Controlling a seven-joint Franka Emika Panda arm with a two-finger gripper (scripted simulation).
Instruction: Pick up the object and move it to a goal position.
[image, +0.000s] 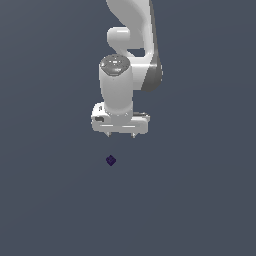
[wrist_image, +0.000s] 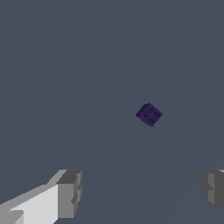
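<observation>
The object (image: 111, 160) is a tiny dark purple cube lying on the flat grey floor, turned corner-on in the exterior view. In the wrist view the object (wrist_image: 149, 114) shows small dark dots on its upper face. My white gripper (image: 120, 136) hangs above the floor, a short way behind the cube and slightly toward the exterior view's right. Its two short fingertips (image: 108, 134) point down and stand wide apart with nothing between them. In the wrist view the gripper (wrist_image: 142, 192) is open, and its grey pads (wrist_image: 70, 194) frame bare floor; the cube lies beyond them.
The white arm (image: 131, 45) rises behind the gripper toward the top of the exterior view. A plain dark grey floor (image: 200, 200) fills everything else in both views.
</observation>
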